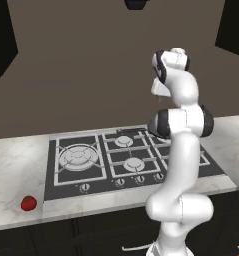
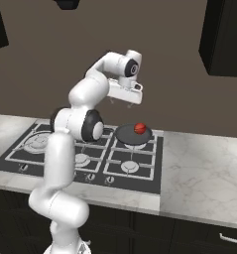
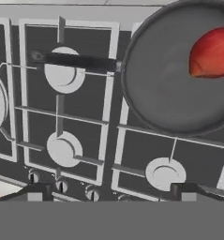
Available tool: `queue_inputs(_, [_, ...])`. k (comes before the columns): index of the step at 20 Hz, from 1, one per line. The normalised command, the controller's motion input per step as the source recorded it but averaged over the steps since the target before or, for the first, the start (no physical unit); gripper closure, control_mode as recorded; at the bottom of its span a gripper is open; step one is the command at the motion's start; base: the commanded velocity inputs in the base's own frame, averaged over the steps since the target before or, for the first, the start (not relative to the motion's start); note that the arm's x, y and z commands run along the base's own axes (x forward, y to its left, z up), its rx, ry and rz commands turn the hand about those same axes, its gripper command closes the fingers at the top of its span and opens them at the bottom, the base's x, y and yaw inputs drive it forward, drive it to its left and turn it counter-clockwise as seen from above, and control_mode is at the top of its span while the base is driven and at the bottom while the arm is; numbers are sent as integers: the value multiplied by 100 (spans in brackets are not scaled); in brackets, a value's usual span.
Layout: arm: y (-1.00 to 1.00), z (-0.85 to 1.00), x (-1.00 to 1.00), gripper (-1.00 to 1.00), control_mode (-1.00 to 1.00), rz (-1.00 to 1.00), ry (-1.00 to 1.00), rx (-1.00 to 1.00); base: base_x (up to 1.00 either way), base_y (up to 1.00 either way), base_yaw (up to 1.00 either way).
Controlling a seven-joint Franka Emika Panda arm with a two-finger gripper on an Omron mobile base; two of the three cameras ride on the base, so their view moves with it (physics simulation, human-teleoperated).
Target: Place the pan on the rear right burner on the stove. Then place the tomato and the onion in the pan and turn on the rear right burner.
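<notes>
Jaws (image 2: pixel 135 101) wide open, empty, above pan (image 2: pixel 133 134) holding one red item. Tomato (image 1: pixel 28 203) far left on worktop (image 1: pixel 13 165), well apart.

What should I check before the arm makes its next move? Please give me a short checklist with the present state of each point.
1. Pan sits on the rear right burner of the stove: ok.
2. One red item lies inside the pan: ok; it is the onion.
3. Second red item in the pan: not ok, it lies on the counter left of the stove.
4. Gripper open and empty, above the stove: ok.
5. Pan handle lies across the neighbouring burner, not over the knobs: ok.
6. Rear right burner turned on: cannot tell, no flame visible.
</notes>
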Motion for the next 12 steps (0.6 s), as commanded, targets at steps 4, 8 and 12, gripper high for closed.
queue_inputs(4, [100, 22, -100, -100, -100, -4, -15, -3, 0, 0, 0])
queue_inputs(8, [100, 24, -100, -100, -100, -2, -21, -6, 0, 0, 0])
queue_inputs(12, [99, 26, -100, -100, -100, 0, -21, -4, 0, 0, 0])
